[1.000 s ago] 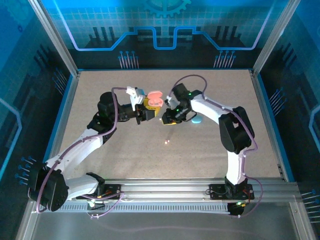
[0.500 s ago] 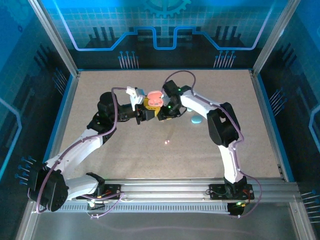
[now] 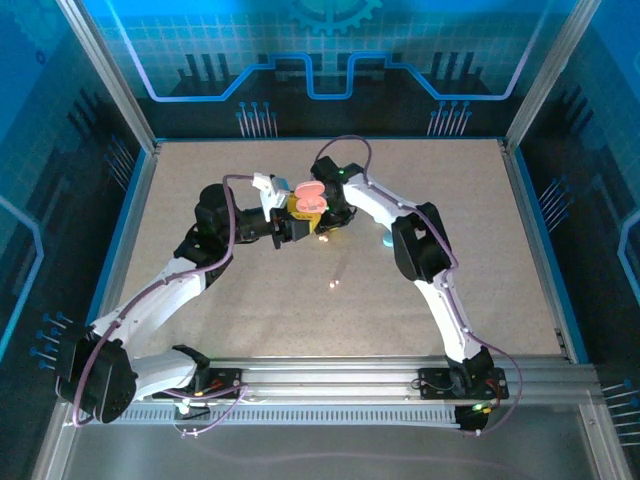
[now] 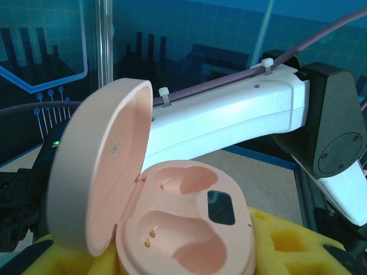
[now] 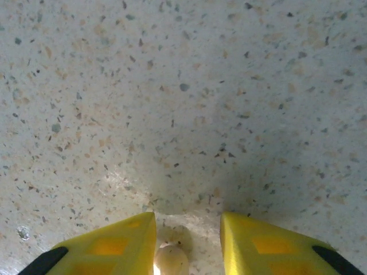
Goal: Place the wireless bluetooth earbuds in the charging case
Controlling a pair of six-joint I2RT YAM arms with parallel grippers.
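Observation:
The pink charging case (image 4: 189, 229) stands open with its lid (image 4: 97, 166) tipped back, and both of its sockets are bare. My left gripper (image 4: 172, 260) is shut on it, the yellow fingers at its sides. From above, the case (image 3: 310, 193) sits at the table's middle back in my left gripper (image 3: 296, 214). My right gripper (image 3: 328, 218) hangs just right of it, pointing down at the table. Its yellow fingers stand apart (image 5: 188, 240). A small pale earbud (image 5: 171, 260) sits between them against the left finger, with a gap to the right finger. Another pink earbud (image 3: 332, 284) lies on the table.
A light blue case (image 3: 387, 241) lies right of the grippers, half hidden by my right arm. That white arm (image 4: 229, 114) crosses close behind the open pink case. Blue walls and a metal frame ring the speckled table (image 3: 250, 330).
My right arm has swung left and lowered its gripper toward the table. My left arm and the case have not moved.

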